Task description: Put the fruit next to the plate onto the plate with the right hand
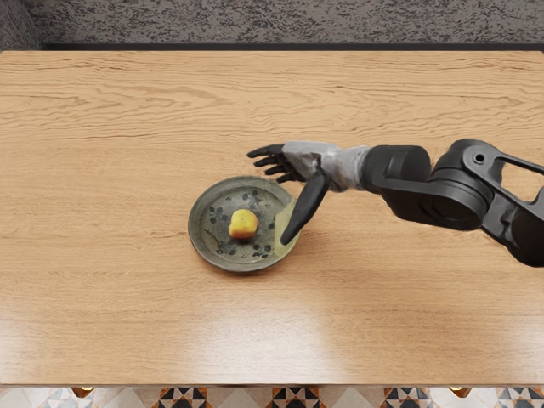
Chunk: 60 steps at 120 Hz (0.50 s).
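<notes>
Since the fruit point(243, 223) lies near the middle of the plate point(206, 240) and the right robot hand point(302, 166) hovers empty, fingers point(265, 153) spread, over its rim, I'd lift straight up, not sideways.

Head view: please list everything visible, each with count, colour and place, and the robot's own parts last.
table: one, light wood, fills most of the view
plate: one, grey-green with dark speckles, near the table's centre
fruit: one, yellow-orange, lying on the plate near its middle
wall: one, dark grey, strip along the top edge
floor: patterned tiles, thin strip along the bottom edge
right arm: one, dark grey, comes in from the right edge
right hand: one, grey palm with black fingers, spread open and holding nothing, over the plate's right rim
</notes>
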### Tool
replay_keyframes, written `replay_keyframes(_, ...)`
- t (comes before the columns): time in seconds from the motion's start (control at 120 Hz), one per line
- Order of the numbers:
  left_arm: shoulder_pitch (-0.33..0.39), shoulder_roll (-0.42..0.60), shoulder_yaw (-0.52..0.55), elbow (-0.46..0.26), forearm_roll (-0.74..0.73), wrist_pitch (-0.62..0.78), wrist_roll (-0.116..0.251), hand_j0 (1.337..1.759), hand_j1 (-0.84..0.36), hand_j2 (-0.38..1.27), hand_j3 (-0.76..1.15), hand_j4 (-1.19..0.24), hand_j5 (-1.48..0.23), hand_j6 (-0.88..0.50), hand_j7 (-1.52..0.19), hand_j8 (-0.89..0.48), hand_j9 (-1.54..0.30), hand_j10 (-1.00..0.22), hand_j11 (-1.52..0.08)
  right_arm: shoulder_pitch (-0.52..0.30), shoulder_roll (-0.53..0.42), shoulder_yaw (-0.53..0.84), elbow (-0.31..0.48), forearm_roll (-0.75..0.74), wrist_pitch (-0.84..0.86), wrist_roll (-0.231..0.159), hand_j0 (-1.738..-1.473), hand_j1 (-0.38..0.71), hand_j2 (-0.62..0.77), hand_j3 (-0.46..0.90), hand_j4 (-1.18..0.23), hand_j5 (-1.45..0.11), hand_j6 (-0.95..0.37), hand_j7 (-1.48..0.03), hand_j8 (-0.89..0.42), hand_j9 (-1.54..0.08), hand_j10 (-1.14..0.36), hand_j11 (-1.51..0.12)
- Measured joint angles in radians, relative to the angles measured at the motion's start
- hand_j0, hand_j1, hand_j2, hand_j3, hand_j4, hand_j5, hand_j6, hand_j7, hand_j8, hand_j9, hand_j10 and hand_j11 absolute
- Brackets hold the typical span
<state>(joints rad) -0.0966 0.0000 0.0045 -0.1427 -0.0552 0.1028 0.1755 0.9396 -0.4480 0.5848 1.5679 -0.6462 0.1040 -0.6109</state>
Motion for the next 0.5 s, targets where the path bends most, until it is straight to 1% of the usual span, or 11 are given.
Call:
replay_keyframes(0.133, 0.000, 0.000, 0.000, 0.000, 0.000, 0.000, 0.000, 1.658, 0.34, 0.00, 0.00, -0.01, -0.01, -0.01, -0.01, -0.01, -0.01, -0.01, -0.01, -0.001, -0.125, 0.037, -0.006, 0.167, 0.220, 0.000, -1.658, -0.30, 0.00, 0.00, -0.04, -0.06, -0.04, -0.06, -0.04, -0.06, -0.04, -0.05)
replay_keyframes(0.2, 0.000, 0.000, 0.000, 0.000, 0.000, 0.000, 0.000, 1.658, 0.34, 0.00, 0.00, -0.01, -0.01, -0.01, -0.01, -0.01, -0.01, -0.01, -0.01, -0.001, -0.202, 0.043, -0.015, 0.210, 0.293, 0.000, -1.658, -0.31, 0.00, 0.00, -0.03, -0.04, -0.03, -0.04, -0.03, -0.04, -0.03, -0.04)
replay_keyframes(0.308, 0.001, 0.000, 0.000, -0.001, 0.000, 0.000, 0.000, 1.658, 0.34, 0.00, 0.00, -0.01, -0.01, -0.01, -0.01, -0.01, -0.01, -0.01, -0.01, -0.004, -0.318, 0.048, -0.054, 0.259, 0.366, 0.000, -1.658, -0.33, 0.00, 0.00, -0.02, -0.02, -0.02, -0.02, -0.02, -0.02, -0.02, -0.02)
replay_keyframes(0.358, 0.004, 0.000, 0.000, -0.001, 0.000, -0.001, 0.000, 1.658, 0.34, 0.00, 0.00, -0.01, -0.01, -0.01, -0.01, -0.01, -0.01, -0.01, -0.01, -0.008, -0.360, 0.060, -0.096, 0.280, 0.414, 0.000, -1.658, -0.33, 0.00, 0.00, -0.02, -0.02, -0.02, -0.02, -0.01, -0.02, -0.01, -0.02)
replay_keyframes(0.442, 0.006, 0.000, 0.001, -0.001, 0.000, -0.002, 0.001, 1.658, 0.34, 0.00, 0.00, -0.01, -0.01, -0.01, -0.01, -0.01, -0.01, -0.01, -0.01, -0.014, -0.427, 0.075, -0.226, 0.334, 0.465, 0.000, -1.658, -0.34, 0.00, 0.00, -0.01, -0.01, -0.01, -0.01, -0.01, -0.01, -0.01, -0.01)
replay_keyframes(0.5, 0.016, 0.000, 0.001, -0.001, 0.000, -0.002, 0.001, 1.658, 0.34, 0.00, 0.00, -0.01, -0.01, -0.01, -0.01, -0.01, -0.01, -0.01, -0.01, -0.017, -0.463, 0.083, -0.291, 0.361, 0.483, 0.000, -1.658, -0.34, 0.00, 0.00, -0.01, -0.01, -0.01, -0.01, -0.01, -0.01, -0.01, -0.01)
